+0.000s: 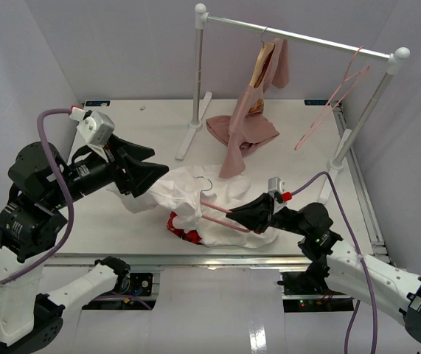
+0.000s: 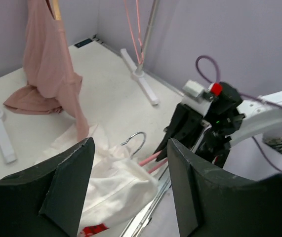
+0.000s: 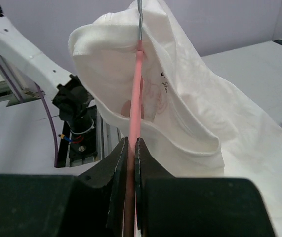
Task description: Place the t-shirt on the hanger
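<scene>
One pink hanger clamped in my right gripper, white t-shirt bunched over its far end ahead of the fingers, my left gripper spread wide, empty, shirt just beyond its tips.

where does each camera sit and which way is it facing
Top external: above and behind the bases, looking down on the table, the rack and both arms.
Left wrist: on the left arm, facing across the t-shirt toward the right gripper; its own open fingers frame the view.
Right wrist: on the right arm, looking along its shut fingers, up the hanger they clamp.
Shared: all three show the t-shirt and hanger.
</scene>
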`<state>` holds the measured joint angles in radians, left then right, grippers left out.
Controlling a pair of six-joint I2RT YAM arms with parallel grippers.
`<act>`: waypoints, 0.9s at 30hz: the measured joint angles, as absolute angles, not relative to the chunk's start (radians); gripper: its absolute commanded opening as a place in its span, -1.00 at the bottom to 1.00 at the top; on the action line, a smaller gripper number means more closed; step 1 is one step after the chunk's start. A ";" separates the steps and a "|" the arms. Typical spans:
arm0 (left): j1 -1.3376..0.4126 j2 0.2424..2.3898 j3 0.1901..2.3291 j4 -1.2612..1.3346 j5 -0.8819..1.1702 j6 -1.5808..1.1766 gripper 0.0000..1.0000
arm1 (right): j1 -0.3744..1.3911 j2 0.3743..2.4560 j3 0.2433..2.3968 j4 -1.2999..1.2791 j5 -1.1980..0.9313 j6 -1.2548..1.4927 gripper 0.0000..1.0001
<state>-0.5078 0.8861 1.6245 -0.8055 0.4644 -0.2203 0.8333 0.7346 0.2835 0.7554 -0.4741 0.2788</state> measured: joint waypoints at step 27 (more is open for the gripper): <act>-0.592 1.015 1.311 -1.040 0.819 0.251 0.33 | 0.833 0.760 0.449 0.529 -0.631 0.175 -0.84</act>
